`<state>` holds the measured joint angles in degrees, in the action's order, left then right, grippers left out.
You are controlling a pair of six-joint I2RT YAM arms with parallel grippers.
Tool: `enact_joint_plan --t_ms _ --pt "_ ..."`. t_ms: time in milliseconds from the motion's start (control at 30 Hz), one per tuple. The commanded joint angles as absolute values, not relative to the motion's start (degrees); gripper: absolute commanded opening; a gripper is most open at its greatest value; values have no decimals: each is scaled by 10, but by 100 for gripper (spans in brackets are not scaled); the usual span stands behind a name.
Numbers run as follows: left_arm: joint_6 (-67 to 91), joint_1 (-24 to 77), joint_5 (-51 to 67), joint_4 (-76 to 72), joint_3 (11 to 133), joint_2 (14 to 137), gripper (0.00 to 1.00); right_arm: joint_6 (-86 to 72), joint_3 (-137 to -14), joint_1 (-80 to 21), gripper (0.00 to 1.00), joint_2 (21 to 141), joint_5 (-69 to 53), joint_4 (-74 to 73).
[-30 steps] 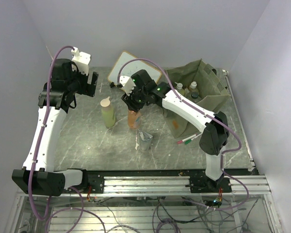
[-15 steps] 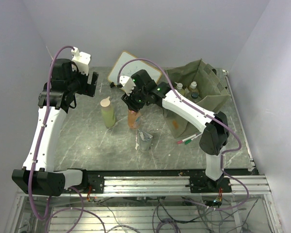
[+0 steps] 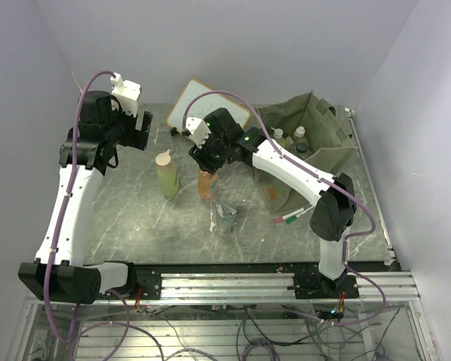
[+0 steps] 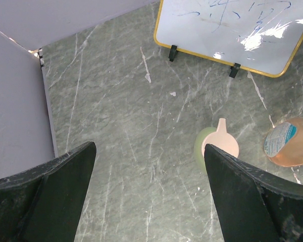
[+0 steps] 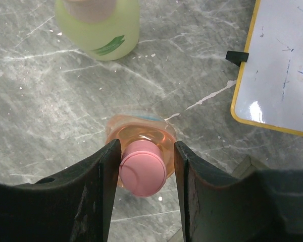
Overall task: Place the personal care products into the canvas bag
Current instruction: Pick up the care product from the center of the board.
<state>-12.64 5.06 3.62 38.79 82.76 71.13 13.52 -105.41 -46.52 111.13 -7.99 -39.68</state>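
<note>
The orange-pink bottle (image 3: 207,184) stands upright mid-table, and its pink cap (image 5: 143,168) sits between the fingers of my right gripper (image 5: 144,143). The left finger touches the cap; a narrow gap separates it from the right finger. A pale-green bottle (image 3: 167,174) stands just left of it, also seen from the left wrist (image 4: 219,146). A clear pouch (image 3: 225,218) lies nearer the front. The olive canvas bag (image 3: 327,124) stands at the back right with several bottles (image 3: 289,139) inside. My left gripper (image 3: 139,131) hangs wide open above the back left, holding nothing.
A wood-framed whiteboard (image 3: 207,105) leans at the back centre, close behind the two bottles. Red and green marker pens (image 3: 292,216) lie in front of the bag. Walls close off the table at the back and on both sides.
The right gripper's fingers have eased slightly apart around the pink cap. Neither arm nor any bottle has shifted visibly.
</note>
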Motion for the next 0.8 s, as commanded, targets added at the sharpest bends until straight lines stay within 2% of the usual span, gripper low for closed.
enact_joint_plan --t_ms 0,533,667,767 --pt "-132 46 28 367 824 699 99 142 -1046 -465 46 1094 -65 -402" --pt "-133 45 27 367 824 700 99 141 -1035 -463 46 1089 -56 -399" --pt "-133 45 28 368 825 700 99 141 -1036 -462 41 1089 -57 -399" --pt "-137 45 31 369 826 701 99 142 -1037 -460 29 1084 -58 -394"
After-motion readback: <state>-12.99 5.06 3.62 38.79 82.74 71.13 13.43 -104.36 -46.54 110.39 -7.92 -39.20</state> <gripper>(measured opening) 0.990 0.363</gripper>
